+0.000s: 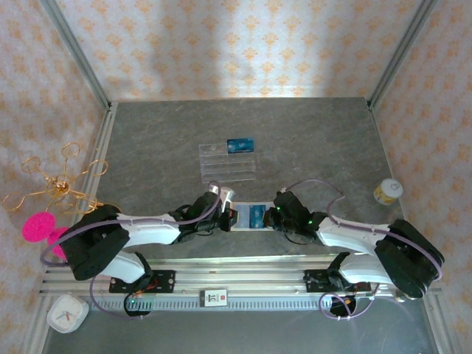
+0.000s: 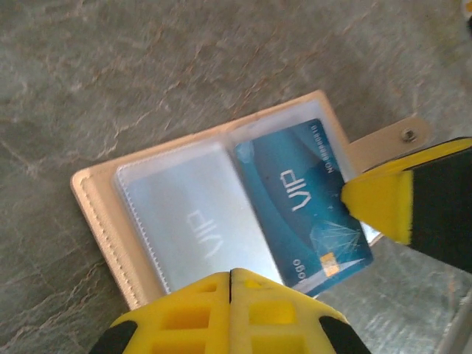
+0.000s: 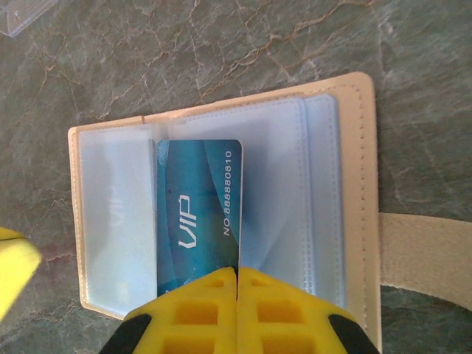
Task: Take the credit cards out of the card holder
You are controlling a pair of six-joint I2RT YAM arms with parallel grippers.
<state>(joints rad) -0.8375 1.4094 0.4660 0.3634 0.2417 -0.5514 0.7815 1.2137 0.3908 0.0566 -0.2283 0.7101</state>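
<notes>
I see the card holder (image 3: 358, 184) lying open on the table (image 1: 147, 147), between my two grippers. The right gripper (image 3: 236, 295) has its fingers pressed together at the edge of a blue card (image 3: 198, 206) that sits in a clear sleeve. That edge runs under the yellow pads, so I cannot tell whether the card is pinched or only touched. The left gripper (image 2: 230, 295) is closed too, over the holder's near edge, which it covers. From the left wrist, the card pokes out past the sleeve. The neighbouring sleeve shows a faint VIP mark, and I cannot tell what is inside it. A second blue card (image 1: 240, 144) lies in the clear tray (image 1: 221, 168), well apart.
</notes>
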